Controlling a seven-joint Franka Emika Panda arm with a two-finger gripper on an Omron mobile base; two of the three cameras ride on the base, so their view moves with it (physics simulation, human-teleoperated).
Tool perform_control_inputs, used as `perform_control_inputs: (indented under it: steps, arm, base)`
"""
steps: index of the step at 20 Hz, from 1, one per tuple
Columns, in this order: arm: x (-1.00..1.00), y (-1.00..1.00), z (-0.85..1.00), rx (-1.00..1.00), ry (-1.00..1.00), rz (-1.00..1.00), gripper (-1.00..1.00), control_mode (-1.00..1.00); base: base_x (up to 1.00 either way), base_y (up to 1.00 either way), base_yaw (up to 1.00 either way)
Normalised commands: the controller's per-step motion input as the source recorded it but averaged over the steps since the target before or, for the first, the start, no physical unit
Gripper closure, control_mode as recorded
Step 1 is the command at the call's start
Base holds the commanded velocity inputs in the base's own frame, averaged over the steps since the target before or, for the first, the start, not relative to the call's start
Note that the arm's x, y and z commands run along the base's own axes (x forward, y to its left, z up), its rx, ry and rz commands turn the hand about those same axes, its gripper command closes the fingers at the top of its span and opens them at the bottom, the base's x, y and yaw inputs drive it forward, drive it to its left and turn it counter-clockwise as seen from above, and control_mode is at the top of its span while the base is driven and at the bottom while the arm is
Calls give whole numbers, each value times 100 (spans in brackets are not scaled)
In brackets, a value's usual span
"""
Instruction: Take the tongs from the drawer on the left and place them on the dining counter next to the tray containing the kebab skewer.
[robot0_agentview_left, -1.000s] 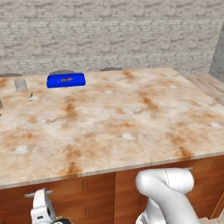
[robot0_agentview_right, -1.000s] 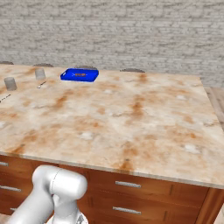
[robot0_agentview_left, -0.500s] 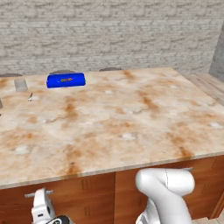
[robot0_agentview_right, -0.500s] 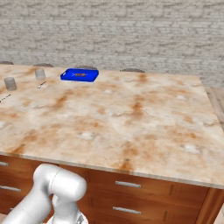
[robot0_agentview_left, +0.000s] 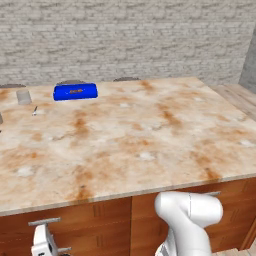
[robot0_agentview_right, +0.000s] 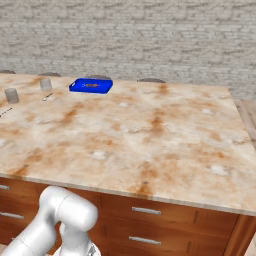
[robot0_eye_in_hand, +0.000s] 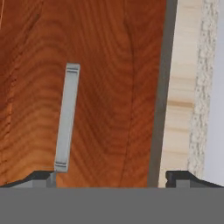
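Note:
In the hand view, the shut drawer (robot0_eye_in_hand: 109, 87) shows a flat reddish-brown front with a silver bar handle (robot0_eye_in_hand: 67, 118). My gripper (robot0_eye_in_hand: 113, 179) is open just in front of it. The handle's near end lies just inside one fingertip (robot0_eye_in_hand: 41, 177). From the left base view, the same handle (robot0_agentview_left: 44, 220) sits under the dining counter (robot0_agentview_left: 150, 150) at the lower left. The blue tray (robot0_agentview_left: 75, 91) (robot0_agentview_right: 91, 85) stands at the counter's far left, with the kebab skewer (robot0_agentview_left: 75, 91) a small orange streak in it. The tongs are hidden.
Two small grey cups (robot0_agentview_right: 11, 95) (robot0_agentview_right: 45, 83) and a tiny silver utensil (robot0_agentview_left: 35, 110) stand near the tray. More drawer handles (robot0_agentview_right: 146, 211) line the cabinet front. A pale strip of the counter's edge (robot0_eye_in_hand: 183, 87) runs beside the drawer front. A brick wall (robot0_agentview_left: 125, 40) closes the back.

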Motion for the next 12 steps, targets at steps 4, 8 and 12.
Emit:
perform_control_inputs:
  steps: [4,8,12]
  arm:
    - [7,13,0,1,-1,0,-100,-100]
    - [22,0,-9,18,-3,0,-100,-100]
    - [21,0,-1,17,0,0,-100,-100]
  base:
    - [0,0,0]
    - [0,0,0]
    - [0,0,0]
